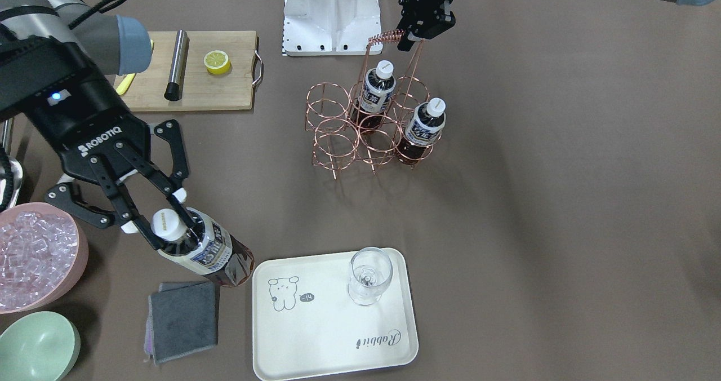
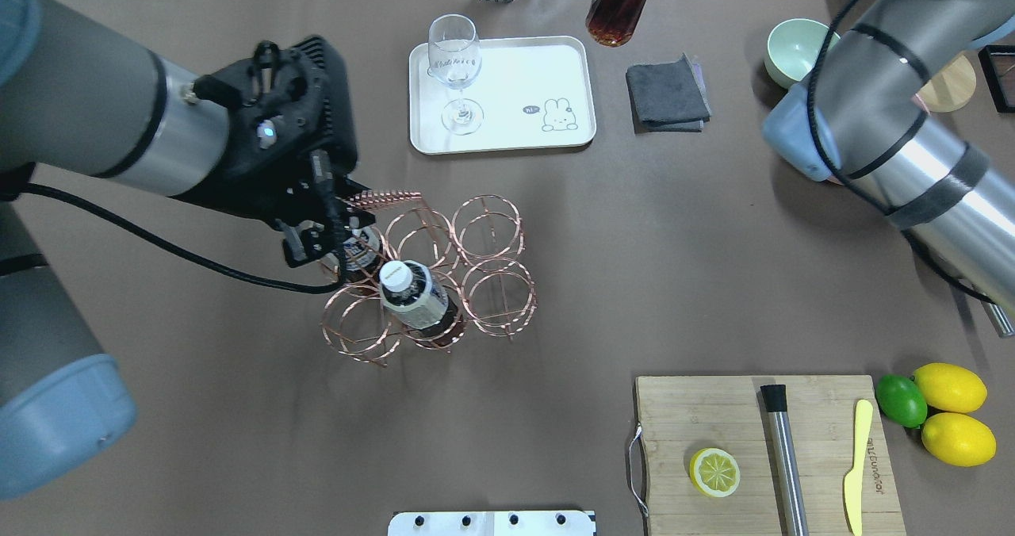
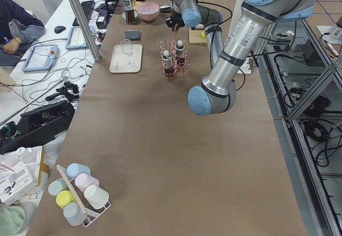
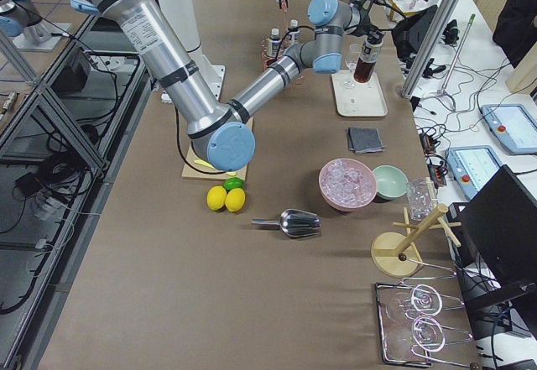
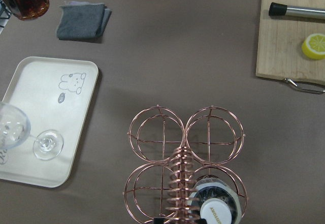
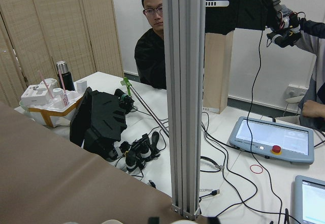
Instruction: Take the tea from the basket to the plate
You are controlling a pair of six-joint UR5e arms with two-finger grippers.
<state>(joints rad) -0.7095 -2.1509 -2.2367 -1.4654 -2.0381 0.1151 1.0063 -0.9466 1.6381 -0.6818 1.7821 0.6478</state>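
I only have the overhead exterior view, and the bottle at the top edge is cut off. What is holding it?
Observer: The right gripper is shut on the tea, just under its white cap; the front-facing view shows it.
Operator: The left gripper covers part of the basket. How many are in it?
Observer: Two: one bottle in a middle ring, a second bottle in a corner ring.

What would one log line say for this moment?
right fingers: grip tea, tilted, beside plate | left fingers: on basket handle | basket: two bottles inside
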